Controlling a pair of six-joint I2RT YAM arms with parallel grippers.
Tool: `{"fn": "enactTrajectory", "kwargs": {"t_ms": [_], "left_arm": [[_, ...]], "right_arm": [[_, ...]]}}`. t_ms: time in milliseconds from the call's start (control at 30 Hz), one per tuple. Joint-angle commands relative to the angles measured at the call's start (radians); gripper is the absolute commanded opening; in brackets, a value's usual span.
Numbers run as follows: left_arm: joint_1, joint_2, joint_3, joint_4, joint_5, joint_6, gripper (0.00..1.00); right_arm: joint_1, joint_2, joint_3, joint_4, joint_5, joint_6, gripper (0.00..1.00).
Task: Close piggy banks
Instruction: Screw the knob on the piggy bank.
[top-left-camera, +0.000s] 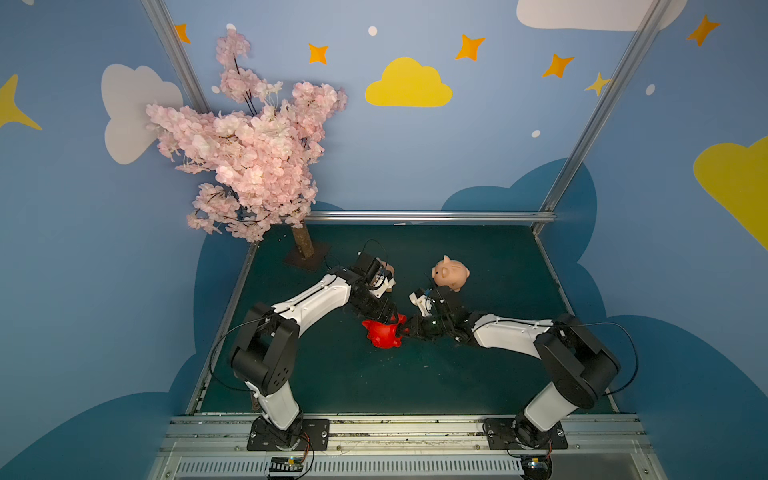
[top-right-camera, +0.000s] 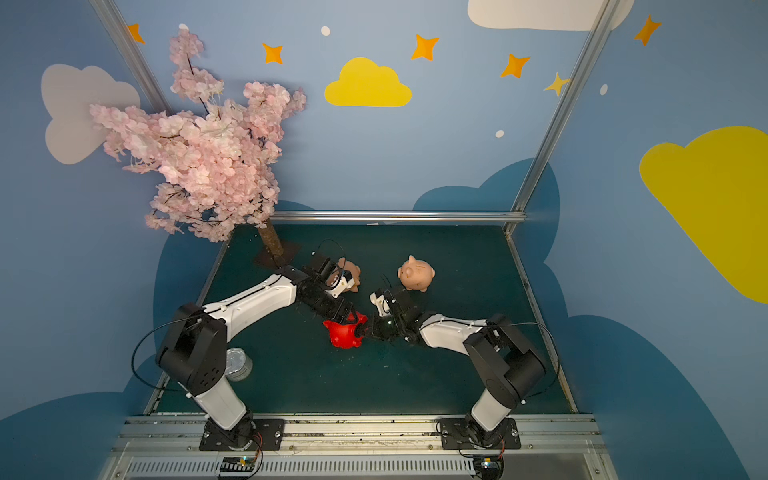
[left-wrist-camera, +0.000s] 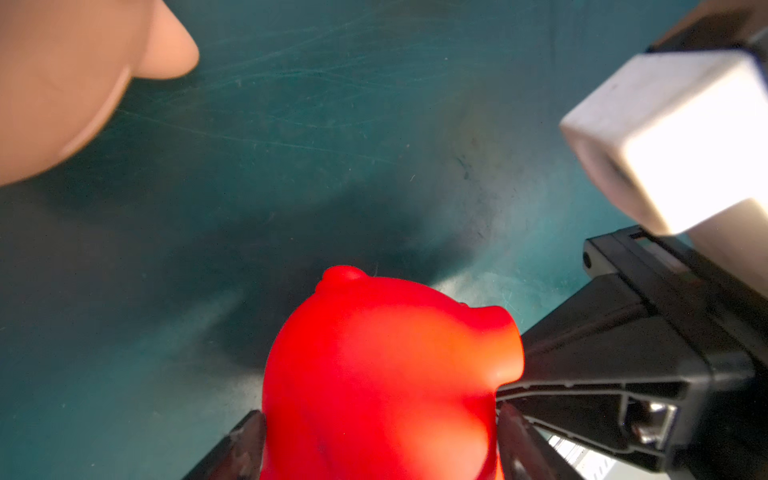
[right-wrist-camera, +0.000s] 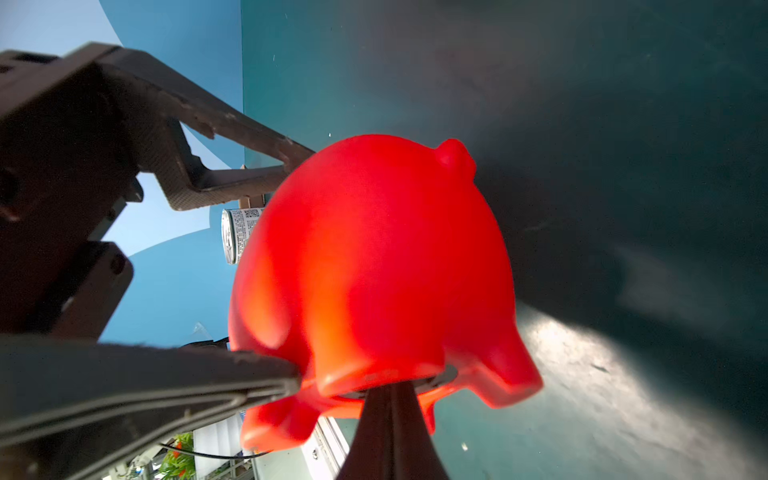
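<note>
Evidently light, hollow and slick, the red piggy bank (top-left-camera: 382, 334) sits mid-frame in both top views, grasped across its round flanks by the left end effector (left-wrist-camera: 380, 432), while the clenched right end effector (right-wrist-camera: 392, 399) touches its belly.

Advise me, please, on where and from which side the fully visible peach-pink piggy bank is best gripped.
I would grip the peach-pink piggy bank across its round flanks, behind the ears, coming straight down from above. It appears to stand on its legs, back up, with nothing touching it; snout and ears look too small and tapered for a secure hold.
</note>
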Motion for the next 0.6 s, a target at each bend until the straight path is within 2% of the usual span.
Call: {"fn": "enactTrajectory", "kwargs": {"t_ms": [0,567], "left_arm": [[-0.022,0.041,-0.036,-0.08,0.002,0.0,0.83],[-0.022,0.041,-0.017,-0.085,-0.015,-0.011,0.84]], "right_arm": [[-0.01,0.028,0.001,-0.076,0.033,0.038,0.0],[-0.015,0.018,0.011,-0.124,0.039,0.02,0.0]]}}
